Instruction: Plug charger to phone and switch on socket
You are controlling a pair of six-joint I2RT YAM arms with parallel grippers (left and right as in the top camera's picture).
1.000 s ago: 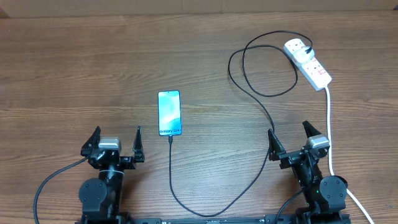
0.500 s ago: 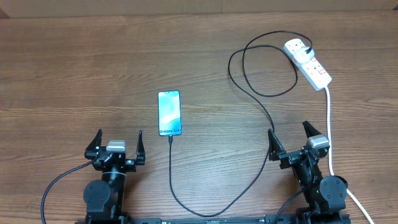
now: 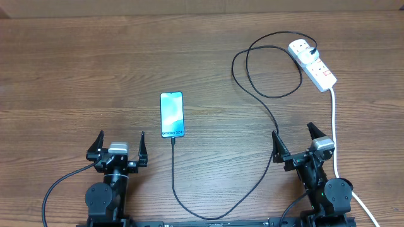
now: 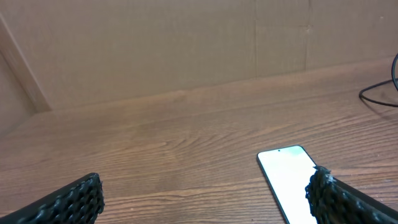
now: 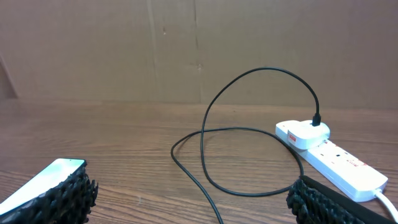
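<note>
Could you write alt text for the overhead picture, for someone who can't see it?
A lit phone lies on a wooden table, a black charger cable running from its near end in loops to a white power strip at far right. The left arm and right arm sit at the near edge, jaws open and empty.

The phone (image 3: 172, 114) lies mid-counter (image 3: 76, 75), ahead of the left tool (image 3: 120, 135). The socket (image 3: 313, 63) sits back right — the charger (image 3: 173, 170) loops from it past the right tool (image 3: 293, 131) to the phone's near end.
</note>
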